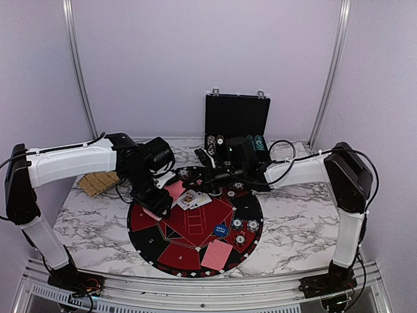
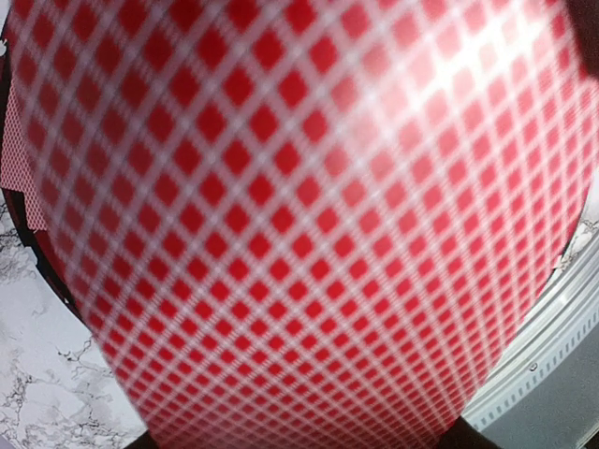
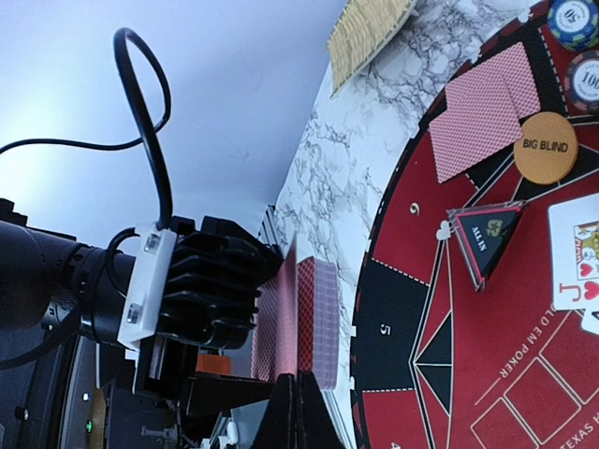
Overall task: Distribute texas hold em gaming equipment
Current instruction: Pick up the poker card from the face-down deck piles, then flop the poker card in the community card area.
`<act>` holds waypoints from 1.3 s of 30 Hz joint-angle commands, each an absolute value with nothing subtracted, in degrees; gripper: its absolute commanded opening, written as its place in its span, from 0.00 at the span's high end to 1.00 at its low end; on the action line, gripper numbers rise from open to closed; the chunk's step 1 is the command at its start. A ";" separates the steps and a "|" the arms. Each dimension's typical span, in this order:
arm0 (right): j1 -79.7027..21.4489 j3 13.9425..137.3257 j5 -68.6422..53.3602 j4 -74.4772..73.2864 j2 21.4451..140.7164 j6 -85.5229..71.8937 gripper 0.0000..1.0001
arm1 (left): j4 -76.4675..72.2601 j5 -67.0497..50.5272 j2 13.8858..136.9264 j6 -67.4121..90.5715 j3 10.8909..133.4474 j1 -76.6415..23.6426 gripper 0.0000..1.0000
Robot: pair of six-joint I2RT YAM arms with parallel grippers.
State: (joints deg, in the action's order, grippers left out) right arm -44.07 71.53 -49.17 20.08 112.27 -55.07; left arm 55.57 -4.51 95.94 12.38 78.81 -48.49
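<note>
A deck of red-backed playing cards (image 3: 323,318) is held up above the edge of the round mat (image 3: 393,318), with my left gripper (image 1: 161,201) closed on it. In the left wrist view a card back (image 2: 299,224) fills the frame and hides the jaws. My right gripper (image 3: 299,398) is shut on the lower edge of one card (image 3: 292,299) that stands a little apart from the deck's face. In the top view the right gripper (image 1: 184,179) reaches left to the deck (image 1: 173,190). Two red-backed cards (image 3: 482,117), an orange disc (image 3: 545,148) and chips (image 3: 585,82) lie on the mat.
The open black case (image 1: 236,117) stands at the back. A woven pad (image 1: 98,182) lies at the left. On the mat (image 1: 146,218) are face-up cards (image 1: 193,199), a blue disc (image 1: 221,229), chips (image 1: 245,228), face-down cards (image 1: 217,254) and a triangular marker (image 3: 487,238).
</note>
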 commanded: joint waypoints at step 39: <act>-52.75 82.99 16.40 -29.58 106.81 -32.11 1.00 | 55.30 -2.36 94.38 13.60 75.78 -42.25 0.59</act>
